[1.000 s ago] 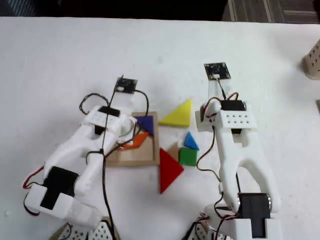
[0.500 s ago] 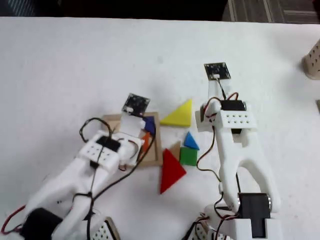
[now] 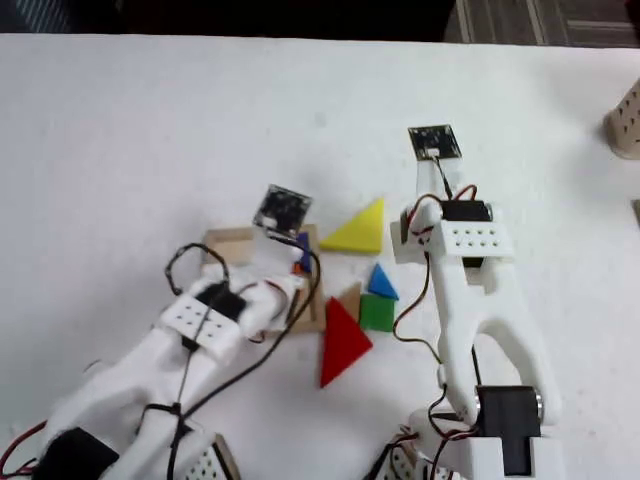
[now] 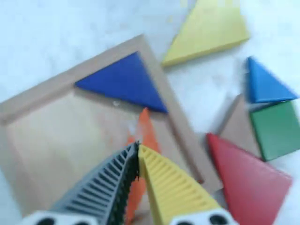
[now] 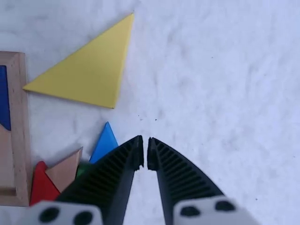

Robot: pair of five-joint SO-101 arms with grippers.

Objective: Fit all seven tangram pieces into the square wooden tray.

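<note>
The square wooden tray holds a dark blue triangle in one corner and an orange piece beside it. My left gripper is shut, its tips down on the orange piece inside the tray. Outside the tray lie a yellow triangle, a small blue triangle, a green square, a tan piece and a big red triangle. My right gripper is shut over bare table just past the small blue triangle, holding nothing.
The white table stretches open to the far side and to the left. A pale perforated object stands at the far right edge. The loose pieces cluster tightly between the two arms, the red triangle touching the tray's outer rim.
My left arm swung right across the tray, and the orange piece slid with it toward the tray's right side next to the dark blue triangle. The right arm kept still.
</note>
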